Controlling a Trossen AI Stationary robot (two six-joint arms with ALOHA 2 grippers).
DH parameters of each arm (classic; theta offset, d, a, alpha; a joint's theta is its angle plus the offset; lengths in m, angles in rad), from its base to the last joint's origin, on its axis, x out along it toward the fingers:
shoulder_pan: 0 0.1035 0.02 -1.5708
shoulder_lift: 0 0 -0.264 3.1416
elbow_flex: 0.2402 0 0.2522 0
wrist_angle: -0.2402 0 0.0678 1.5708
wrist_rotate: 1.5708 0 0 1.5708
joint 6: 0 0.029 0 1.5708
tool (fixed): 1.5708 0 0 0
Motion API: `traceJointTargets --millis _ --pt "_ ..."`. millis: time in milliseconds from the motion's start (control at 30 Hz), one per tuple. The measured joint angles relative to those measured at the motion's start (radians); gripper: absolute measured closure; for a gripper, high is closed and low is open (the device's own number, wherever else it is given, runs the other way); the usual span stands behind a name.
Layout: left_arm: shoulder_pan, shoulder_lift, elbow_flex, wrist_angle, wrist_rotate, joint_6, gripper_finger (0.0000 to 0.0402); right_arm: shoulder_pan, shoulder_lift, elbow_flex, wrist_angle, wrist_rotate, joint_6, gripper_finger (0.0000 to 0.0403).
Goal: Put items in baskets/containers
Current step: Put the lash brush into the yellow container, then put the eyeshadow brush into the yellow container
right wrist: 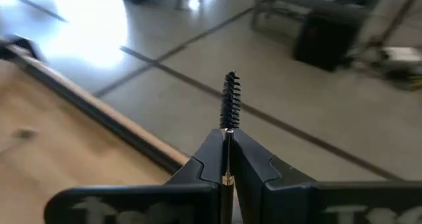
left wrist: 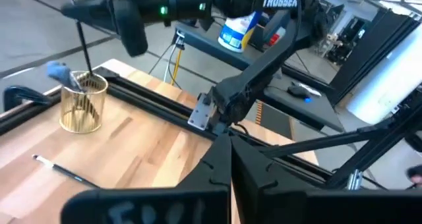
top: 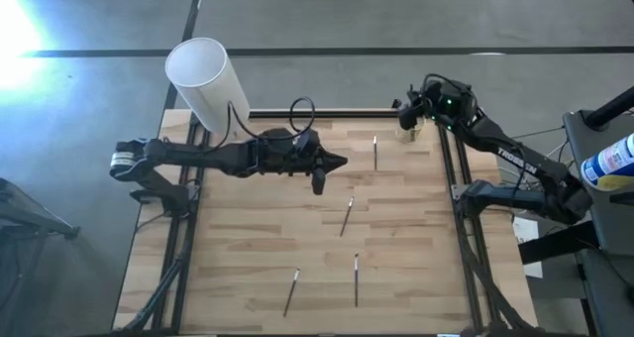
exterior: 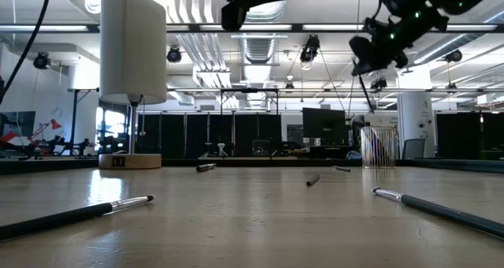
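Right tool (right wrist: 225, 159) clenched on a stick (right wrist: 230, 99), lower shaft hidden, above the cup (left wrist: 84, 103); left tool (left wrist: 231, 159) clenched, empty, over the counter (top: 396, 238).

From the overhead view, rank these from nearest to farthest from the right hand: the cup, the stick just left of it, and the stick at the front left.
1. cup: at the back right corner, under the right hand.
2. back stick: left of the cup.
3. front-left stick: near the front edge.

My table (top: 396, 278) is pale matt wood planks; the cup (left wrist: 83, 103) looks like gold-coloured metal mesh, glossy. The stick (right wrist: 230, 99) in my right gripper (right wrist: 226, 159) ends in dark bristles (rough), between matt black jaws.
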Motion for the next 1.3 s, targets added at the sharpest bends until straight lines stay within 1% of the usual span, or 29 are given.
traceJointTargets --millis 100,200,267,367,533,667,800,900,1067,1200,1300 --pt "0.003 -0.035 -0.051 0.048 -0.025 -0.007 0.0401 -0.058 0.012 -0.061 0.082 0.000 -0.041 0.0390" --pt "0.018 -0.073 -0.097 0.073 -0.040 -0.017 0.0401 -0.097 0.035 -0.112 0.124 0.000 -0.048 0.0390" --pt "0.031 -0.099 -0.128 0.075 -0.043 -0.019 0.0401 -0.112 0.057 -0.147 0.158 0.003 -0.047 0.0390" --pt "0.056 -0.146 -0.181 0.087 -0.048 -0.033 0.0401 -0.120 0.084 -0.200 0.261 0.005 -0.045 0.0390" --pt "0.107 -0.219 -0.257 0.095 -0.048 -0.045 0.0401 -0.120 0.110 -0.237 0.331 0.022 0.022 0.0386" --pt "0.150 -0.264 -0.303 0.097 -0.050 -0.045 0.0401 -0.120 0.114 -0.238 0.319 0.029 0.087 0.0359" --pt "0.189 -0.295 -0.340 0.098 -0.046 -0.046 0.0401 -0.120 0.109 -0.216 0.242 0.048 0.109 0.0325" --pt "0.210 -0.301 -0.355 0.099 -0.040 -0.047 0.0401 -0.120 0.103 -0.184 0.148 0.049 0.129 0.0302" --pt "0.216 -0.294 -0.358 0.084 -0.038 -0.046 0.0401 -0.117 0.069 -0.124 -0.019 0.048 0.137 0.0278" --pt "0.210 -0.288 -0.358 0.021 -0.045 -0.073 0.0401 -0.108 0.012 -0.082 -0.151 0.045 0.150 0.0280" --pt "0.203 -0.288 -0.357 -0.001 -0.057 -0.090 0.0401 -0.087 -0.047 -0.065 -0.224 0.038 0.144 0.0302"
